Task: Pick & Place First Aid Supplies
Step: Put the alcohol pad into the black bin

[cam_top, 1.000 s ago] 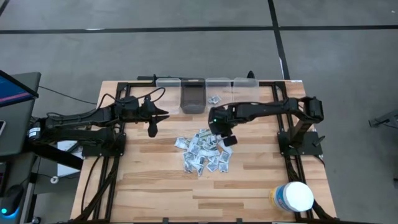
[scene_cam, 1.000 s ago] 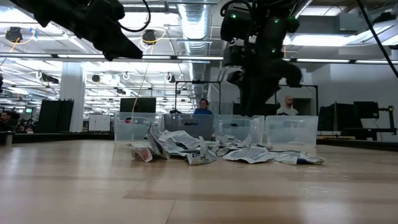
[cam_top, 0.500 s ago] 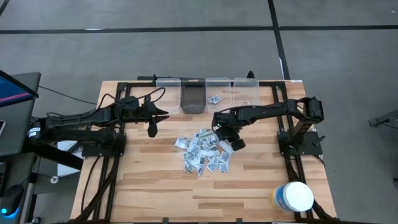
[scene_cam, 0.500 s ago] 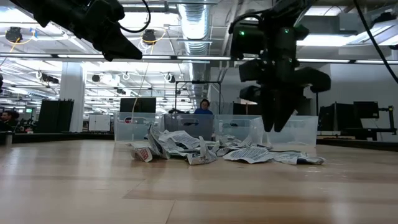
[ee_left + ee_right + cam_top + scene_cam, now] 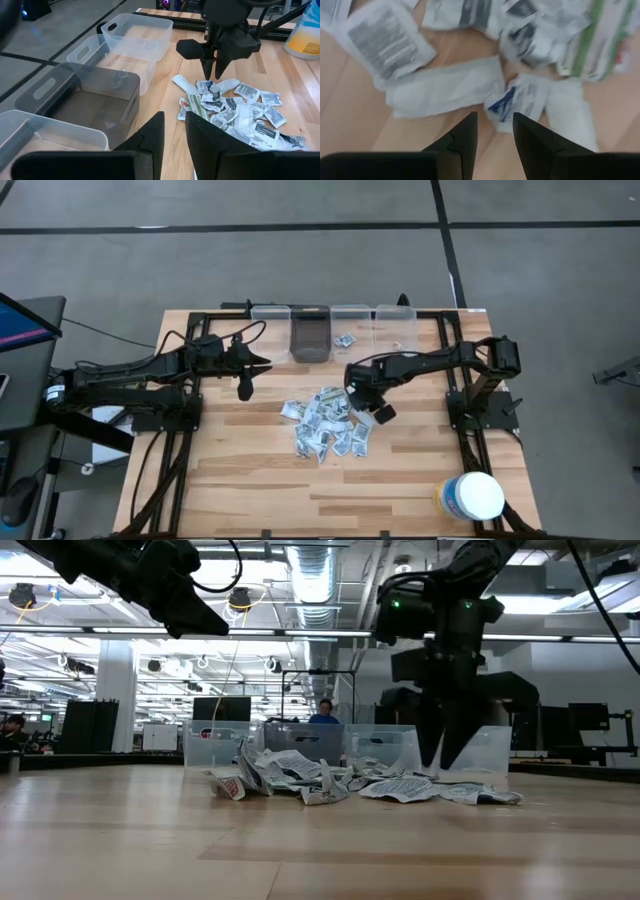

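Many small flat white-grey first aid packets [image 5: 327, 423] heaped in a loose pile in the middle of the table, some lying on top of others. Blue, red or green print on some [image 5: 512, 98]. A longer pale strip [image 5: 447, 93] lying flat beside them. A few more packets [image 5: 346, 339] in a clear bin at the back.

Bright, even light — wrist close-up blurred.

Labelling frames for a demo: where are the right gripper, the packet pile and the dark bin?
right gripper [image 5: 214, 73], left wrist view, between its fingertips.
packet pile [image 5: 326, 425], high view, pile's middle.
dark bin [image 5: 309, 353], high view, near wall.
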